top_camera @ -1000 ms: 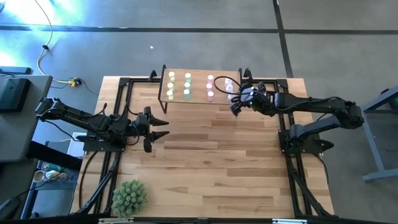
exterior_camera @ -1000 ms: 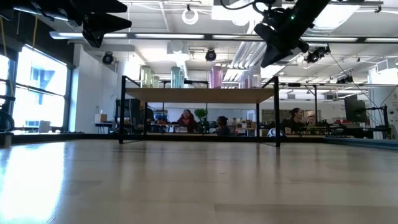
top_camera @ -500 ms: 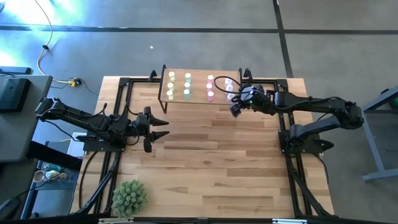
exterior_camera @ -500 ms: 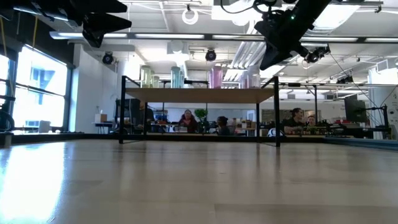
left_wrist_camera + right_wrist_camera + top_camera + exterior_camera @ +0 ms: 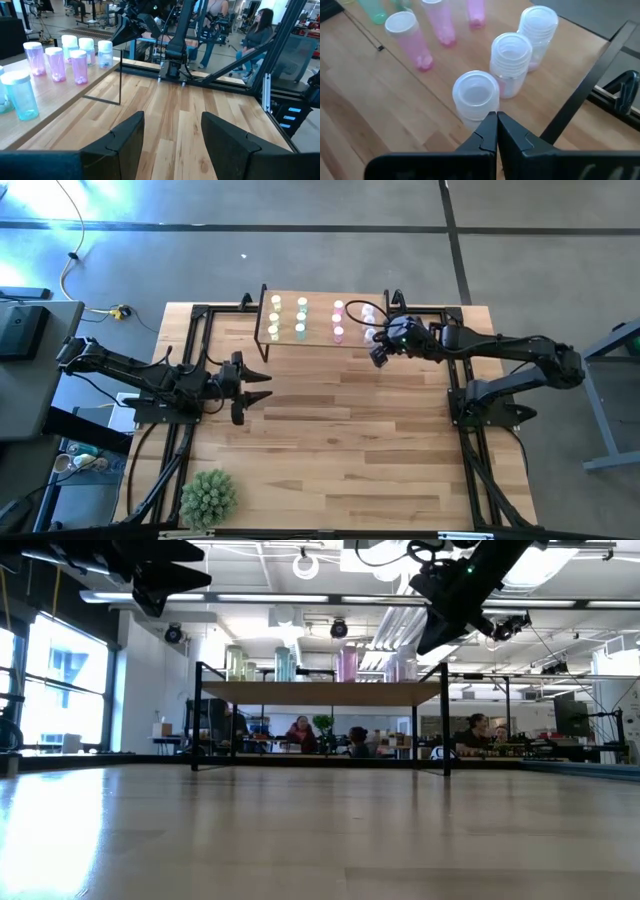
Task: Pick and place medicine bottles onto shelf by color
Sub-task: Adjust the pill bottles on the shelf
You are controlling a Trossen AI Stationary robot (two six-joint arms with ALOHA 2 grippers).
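a: item, right gripper [image 5: 496, 131]?
b: fingers pressed together, empty, hanging just above the nearest white-capped bottle [image 5: 475, 95] at the shelf [image 5: 320, 340] end.
a: left gripper [image 5: 170, 137]?
b: spread, holding nothing, over the worktop [image 5: 340, 430], well apart from the shelf.
a: medicine bottles [image 5: 303, 319]?
b: upright on the shelf in colour groups: yellow, green, pink, white.

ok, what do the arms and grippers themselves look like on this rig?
Both arms are black, slim and jointed, on black frame bases, with thin dark cables along the frame. Each gripper has two wide flat black fingers with tapered tips. Pale markings visible on the right gripper.
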